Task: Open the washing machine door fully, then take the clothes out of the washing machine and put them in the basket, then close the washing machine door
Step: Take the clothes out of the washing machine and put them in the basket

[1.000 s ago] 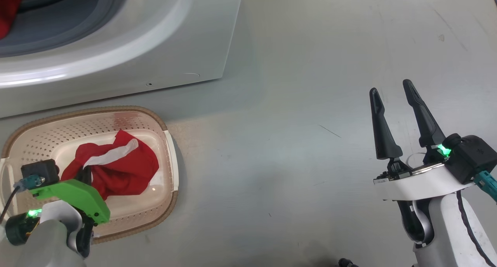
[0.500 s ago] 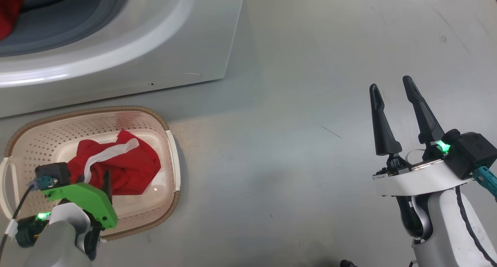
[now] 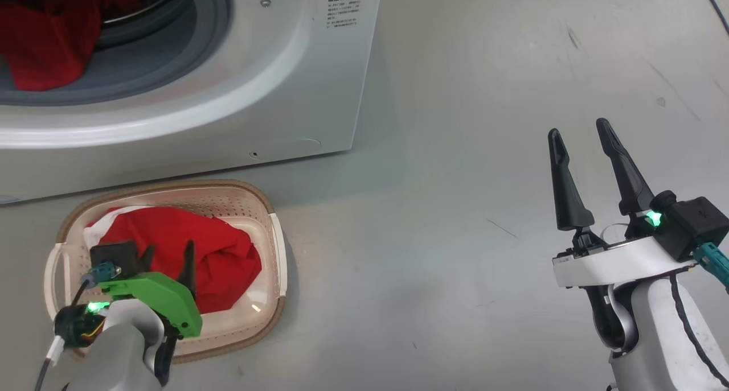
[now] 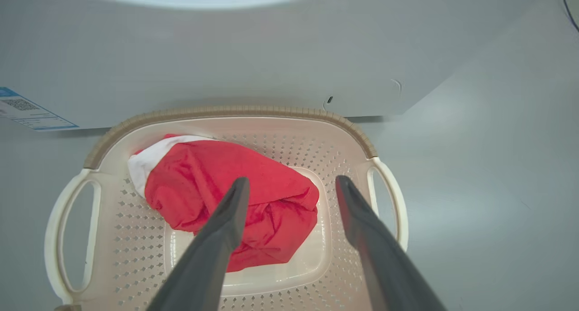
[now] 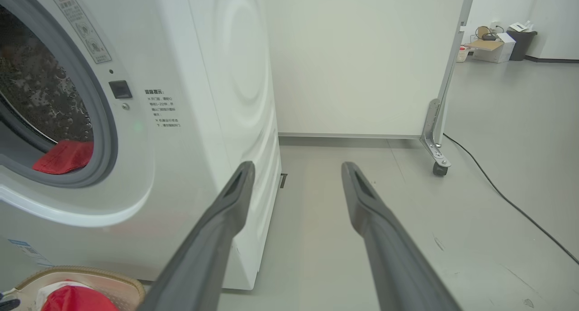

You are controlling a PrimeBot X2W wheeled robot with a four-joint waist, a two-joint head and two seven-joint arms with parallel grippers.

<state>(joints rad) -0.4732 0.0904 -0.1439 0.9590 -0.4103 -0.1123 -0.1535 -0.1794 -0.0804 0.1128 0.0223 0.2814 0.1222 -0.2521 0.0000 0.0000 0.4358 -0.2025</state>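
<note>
While left hand (image 4: 291, 179) hangs spread wide over red clothes (image 4: 217, 175) in basket (image 4: 226, 110), right hand (image 3: 577, 127) points forward, wide, empty.

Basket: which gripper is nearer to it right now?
Left. The left gripper hangs open right above the basket, over the red garment inside; the right gripper is well off to its right, over the floor.

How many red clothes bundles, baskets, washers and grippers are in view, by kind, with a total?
Red clothes bundles: 2, one in the basket, another in the washer mouth
Baskets: 1
Washers: 1
Grippers: 2, left gripper and right gripper, both open
Total: 6
</note>
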